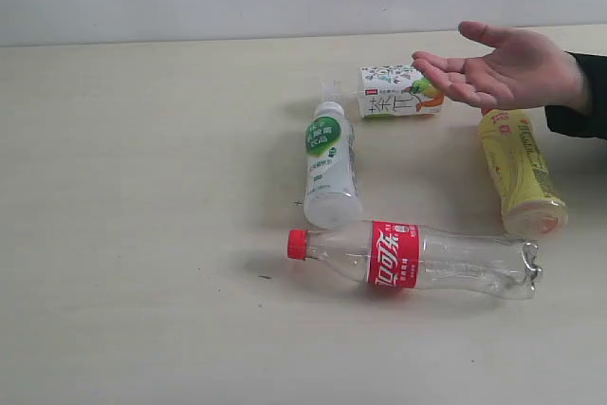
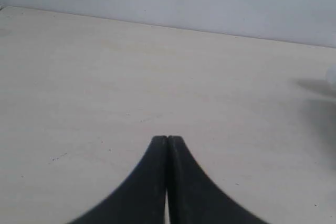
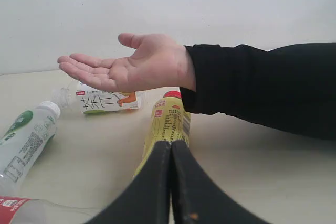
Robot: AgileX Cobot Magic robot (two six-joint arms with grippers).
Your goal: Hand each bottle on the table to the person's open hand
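Nearest the exterior camera lies the cola bottle (image 1: 394, 255), on its side on the table (image 1: 142, 234), red cap toward the left of that view; behind it, also lying down, are the cloudy white bottle (image 1: 329, 166) with its green label and the yellow tea bottle (image 1: 520, 170), well apart from each other; the short floral-label bottle (image 1: 398, 91) lies farthest back; a person's hand (image 1: 498, 68), palm up and open, hovers over the tea bottle's cap end, near the short bottle; only the wrist views show the grippers; the left gripper (image 2: 167, 139) has its jaws together over bare table, holding nothing; the right gripper (image 3: 171, 144) has its jaws together too, empty, the tea bottle lying just beyond its tips, the open hand and a black sleeve (image 3: 262, 87) above; that view cuts the cola bottle to a corner.
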